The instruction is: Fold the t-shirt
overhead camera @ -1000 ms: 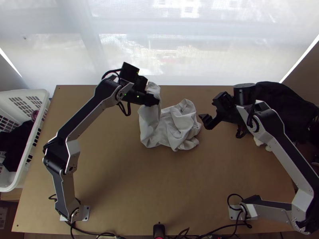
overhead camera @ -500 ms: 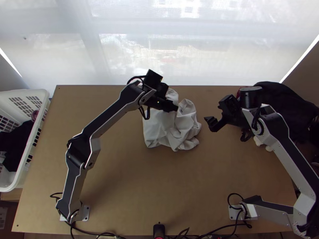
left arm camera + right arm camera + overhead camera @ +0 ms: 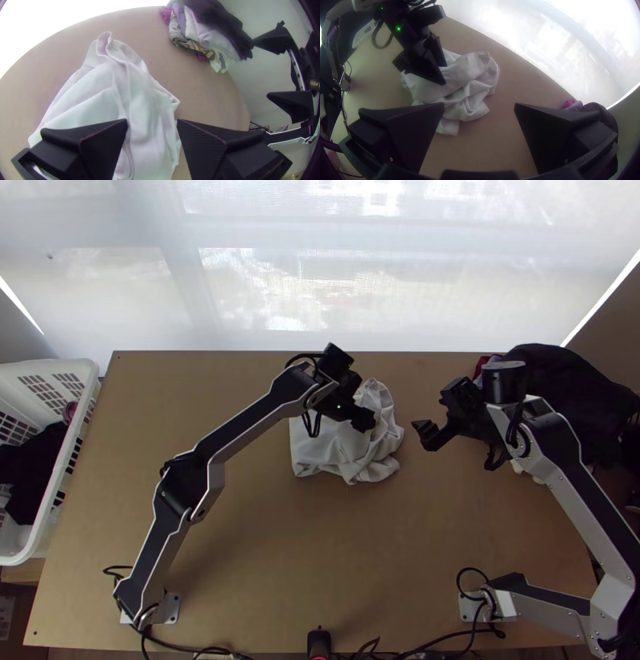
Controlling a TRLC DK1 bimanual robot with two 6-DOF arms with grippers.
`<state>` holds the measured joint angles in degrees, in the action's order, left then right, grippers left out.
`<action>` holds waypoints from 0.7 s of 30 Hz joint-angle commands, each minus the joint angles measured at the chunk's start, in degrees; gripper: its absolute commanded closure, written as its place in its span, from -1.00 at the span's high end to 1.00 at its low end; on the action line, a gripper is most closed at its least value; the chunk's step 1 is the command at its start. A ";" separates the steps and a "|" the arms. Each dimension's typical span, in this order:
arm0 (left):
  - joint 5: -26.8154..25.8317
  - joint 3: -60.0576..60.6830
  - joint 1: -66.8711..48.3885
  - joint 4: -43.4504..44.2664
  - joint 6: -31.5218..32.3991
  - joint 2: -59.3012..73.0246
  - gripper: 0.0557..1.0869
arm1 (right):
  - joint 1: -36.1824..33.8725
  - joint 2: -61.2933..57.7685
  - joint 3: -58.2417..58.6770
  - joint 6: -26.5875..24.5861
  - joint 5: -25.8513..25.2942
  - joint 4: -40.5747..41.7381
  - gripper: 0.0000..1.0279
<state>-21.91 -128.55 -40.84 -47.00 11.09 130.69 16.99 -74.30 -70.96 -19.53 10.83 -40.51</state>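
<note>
Left gripper [image 3: 152, 120] is hovering over bunched t-shirt [image 3: 324, 450], right gripper [image 3: 479, 105] sitting at three o'clock, both fingers-spread; shallow closure is risking slippage.

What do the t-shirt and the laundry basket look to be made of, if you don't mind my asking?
The t-shirt looks like soft, matte woven or knit fabric, possibly cotton, given its loose folds. The basket is probably moulded plastic, smooth and white, with slotted walls.
</note>
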 commanded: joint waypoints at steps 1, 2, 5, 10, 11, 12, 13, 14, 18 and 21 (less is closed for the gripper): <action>-0.06 1.29 -1.17 -2.39 -2.39 -5.10 0.80 | 1.02 -0.49 0.29 -0.51 -0.02 0.52 0.90; -0.06 1.37 -0.38 -3.27 -2.57 -6.94 0.81 | 1.20 -0.84 0.12 -0.77 -0.02 0.61 0.90; -0.06 3.22 3.49 -6.43 -3.62 -12.74 0.82 | 2.43 -2.51 -0.94 -1.74 -0.02 0.79 0.90; -0.24 11.83 13.95 -12.15 -6.43 -21.09 0.82 | 7.35 -8.23 -4.28 -2.44 -0.02 2.89 0.90; -0.24 15.00 16.05 -11.71 -6.70 -23.03 0.82 | 8.85 -9.81 -5.33 -2.44 -0.02 3.60 0.90; -0.24 18.16 17.99 -11.00 -7.14 -25.05 0.82 | 10.52 -11.74 -6.65 -2.44 -0.11 4.39 0.90; -0.24 21.33 19.66 -10.21 -7.58 -26.81 0.82 | 12.19 -13.68 -8.14 -2.36 -0.46 5.00 0.90; -0.24 24.14 21.24 -9.33 -7.75 -28.56 0.82 | 13.77 -16.05 -9.73 -2.36 -0.81 5.71 0.90; -0.24 32.22 23.79 -7.93 -7.93 -33.75 0.82 | 18.43 -25.72 -17.28 -2.09 -0.99 6.94 0.90; -0.24 36.88 24.14 -6.52 -7.05 -36.74 0.82 | 21.15 -32.48 -22.21 -1.92 -0.99 6.94 0.90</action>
<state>-22.06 -103.63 -21.30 -55.46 3.99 102.30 31.27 -93.51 -83.46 -21.65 10.09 -34.92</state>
